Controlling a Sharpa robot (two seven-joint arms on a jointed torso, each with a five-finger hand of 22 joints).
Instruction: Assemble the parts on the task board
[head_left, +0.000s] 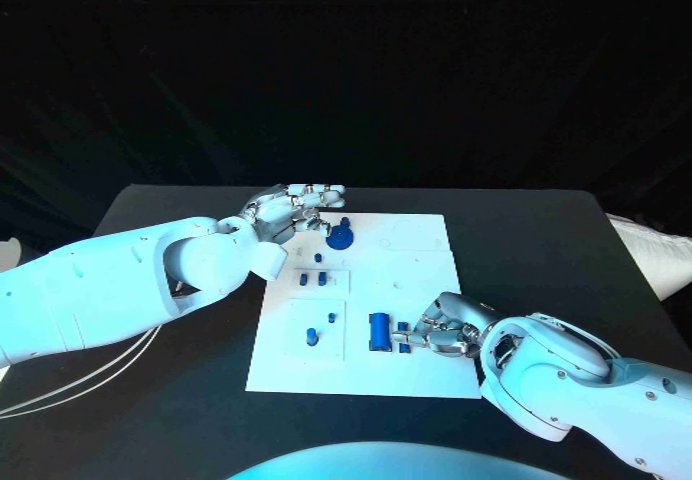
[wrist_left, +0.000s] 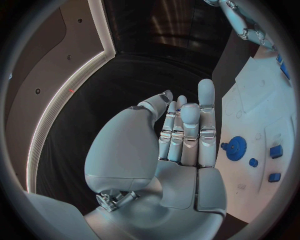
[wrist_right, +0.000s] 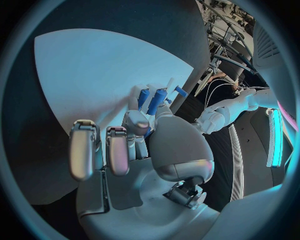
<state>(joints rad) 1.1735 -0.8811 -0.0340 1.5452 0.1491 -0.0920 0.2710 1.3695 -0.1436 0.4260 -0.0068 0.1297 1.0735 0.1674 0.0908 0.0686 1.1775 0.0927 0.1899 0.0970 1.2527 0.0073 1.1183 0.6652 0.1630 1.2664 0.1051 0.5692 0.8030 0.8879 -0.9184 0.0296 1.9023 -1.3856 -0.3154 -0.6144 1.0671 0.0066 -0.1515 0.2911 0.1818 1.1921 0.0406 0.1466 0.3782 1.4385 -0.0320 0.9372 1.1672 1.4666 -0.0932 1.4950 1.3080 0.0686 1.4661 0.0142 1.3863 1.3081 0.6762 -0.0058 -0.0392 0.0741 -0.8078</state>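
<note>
left hand (head_left: 296, 210): fingers straight and apart, holding nothing, hovering at the board's 11 o'clock corner
task board (head_left: 411, 375): white plate at table centre
blue gear (head_left: 339, 239): on the board near 12 o'clock, just beside the left hand
small blue parts (head_left: 319, 279): left half of the board, around 9 o'clock
blue cylinder (head_left: 379, 331): on the board near 5 o'clock
right hand (head_left: 440, 333): at 4 o'clock, fingertips (wrist_right: 137, 122) at the small blue block just right of the blue cylinder; grip cannot be told

A flat black matte counter (head_left: 173, 215) is lying under everything, with a dark black backdrop (head_left: 346, 90) hanging behind its far edge. Thin white cables (head_left: 72, 385) are trailing over the counter's near left part, running toward the picture's left edge.
</note>
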